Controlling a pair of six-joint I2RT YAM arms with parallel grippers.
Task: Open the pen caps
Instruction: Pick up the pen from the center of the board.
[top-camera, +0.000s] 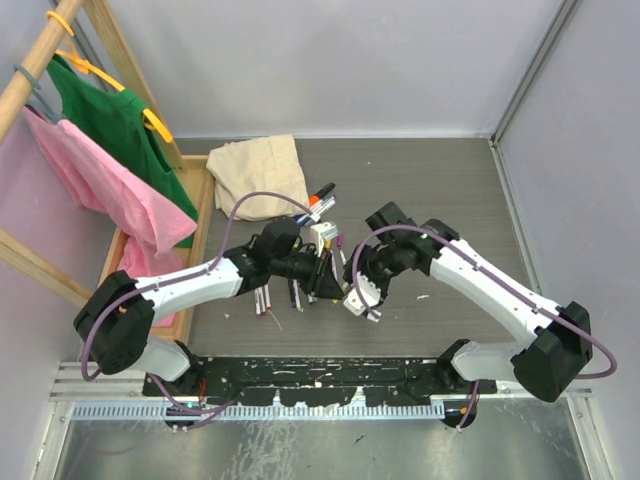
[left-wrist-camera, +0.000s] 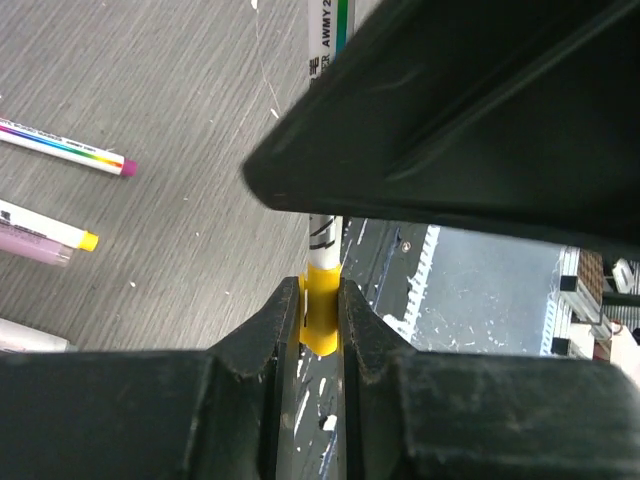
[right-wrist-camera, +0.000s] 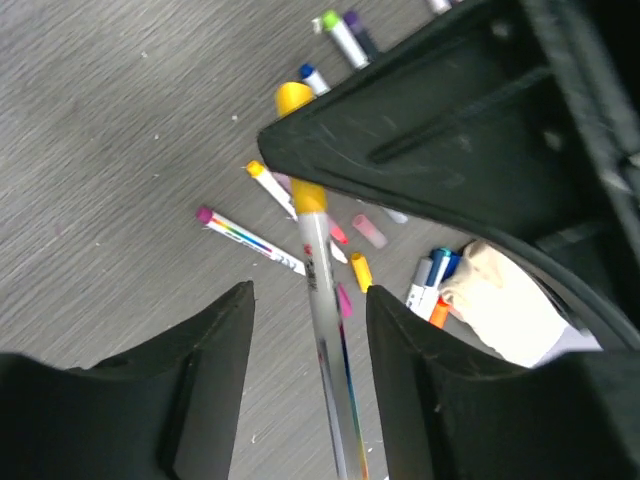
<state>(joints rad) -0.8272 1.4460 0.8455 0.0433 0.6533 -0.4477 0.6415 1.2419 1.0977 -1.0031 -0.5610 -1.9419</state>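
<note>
Lying scattered, pens dot the grey wood-grain table between pale walls.

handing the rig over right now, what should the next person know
Left gripper: shut on the yellow cap of a white pen, held above the table.
Right gripper: open, jaws either side of that pen's barrel.
Other pens lie on the table below, several capped.
Done: this cap is not off yet.
Left: clamp the barrel, pull apart, then the rest.
</note>
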